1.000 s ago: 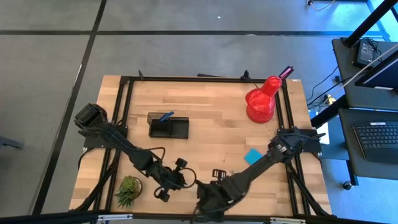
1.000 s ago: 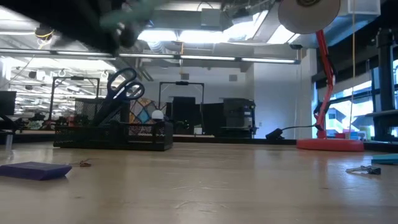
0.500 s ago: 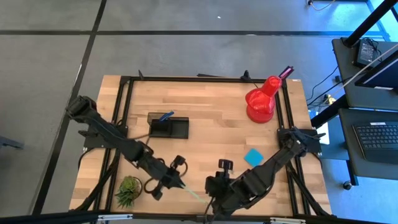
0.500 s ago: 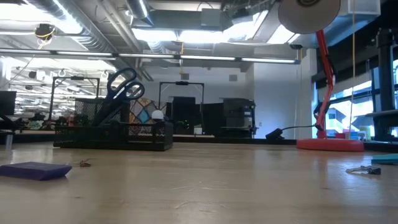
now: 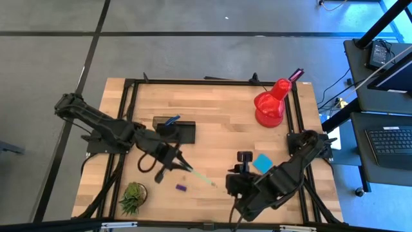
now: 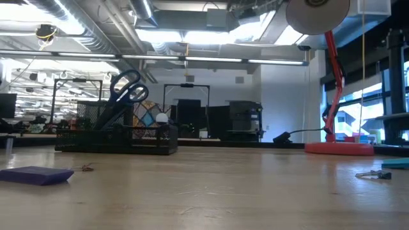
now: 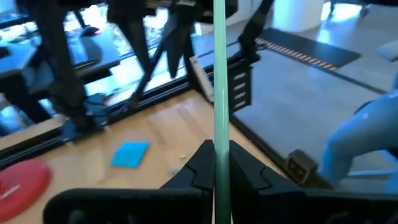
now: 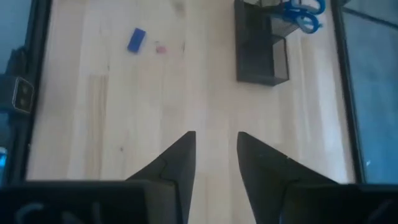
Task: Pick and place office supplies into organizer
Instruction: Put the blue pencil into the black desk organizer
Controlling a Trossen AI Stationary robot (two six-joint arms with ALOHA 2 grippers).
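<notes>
My left gripper (image 5: 174, 160) hangs over the table's left middle, shut on a pale green pen (image 5: 199, 175) that sticks out toward the right arm. In the left wrist view the pen (image 7: 220, 87) runs straight out between the fingers. My right gripper (image 8: 211, 155) hovers near the front right, open, with only bare table between its fingers. The black organizer (image 5: 174, 131) stands on the table with blue scissors (image 5: 170, 120) upright in its cup section. A small purple block (image 5: 181, 187) and a cyan sticky-note pad (image 5: 262, 163) lie flat on the wood. My left gripper pinches the pen between its two fingers at the pen's end nearest the wrist (image 7: 219, 167). The pen lies along the fingers and runs on far past their tips. It is lifted clear of the table, slanting a little down toward the near right.
A red desk lamp (image 5: 270, 106) stands at the far right and a small green plant (image 5: 133, 196) at the near left. In the low view a small metal item (image 6: 374, 174) lies near the pad. Bare wood lies between the organizer and the lamp.
My left gripper has risen and drawn back toward the far edge and the organizer, carrying the pen up clear of the table. My right gripper has also risen, gone toward the far edge and turned. The purple block, earlier covered by the arms, now shows.
</notes>
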